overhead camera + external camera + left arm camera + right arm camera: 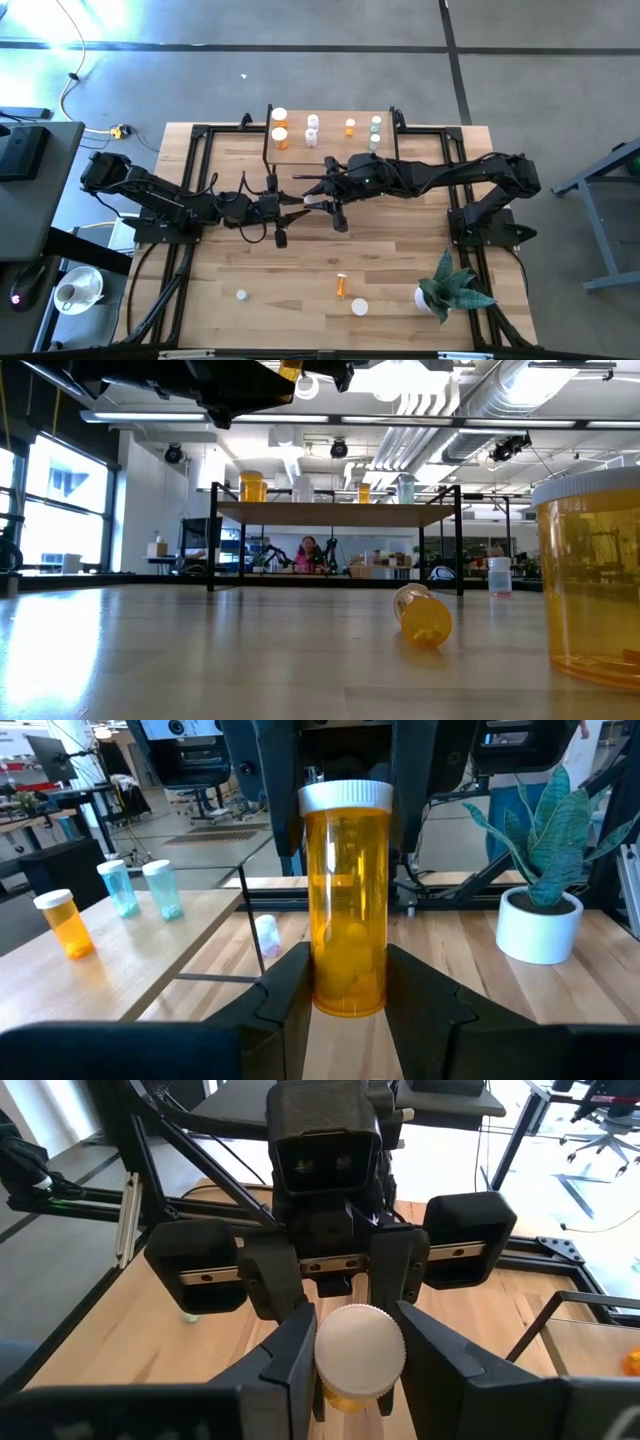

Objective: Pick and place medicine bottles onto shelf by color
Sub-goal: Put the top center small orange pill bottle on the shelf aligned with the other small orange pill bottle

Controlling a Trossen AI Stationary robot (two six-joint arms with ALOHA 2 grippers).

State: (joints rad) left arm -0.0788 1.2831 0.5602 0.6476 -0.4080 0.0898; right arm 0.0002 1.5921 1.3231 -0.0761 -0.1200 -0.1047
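You are looking at a light-wood plank worktop (pixel 300 270) standing on a grey concrete floor (pixel 320 60). A green spiky plant in a round white pot (pixel 447 290) is sitting near one corner. A white cup (pixel 68 294) is resting on a round plate beside the worktop. A person in pink (pixel 308 552) is sitting far back in the room.

The shelf (pixel 330 135) stands at the counter's (pixel 400 270) far edge, bearing upright bottles. Before the shelf, above mid-counter, both grippers meet on one bottle (pixel 347 900). Nearer, a bottle (pixel 341 286) lies on its side; the plant (pixel 450 288) stands to its right.
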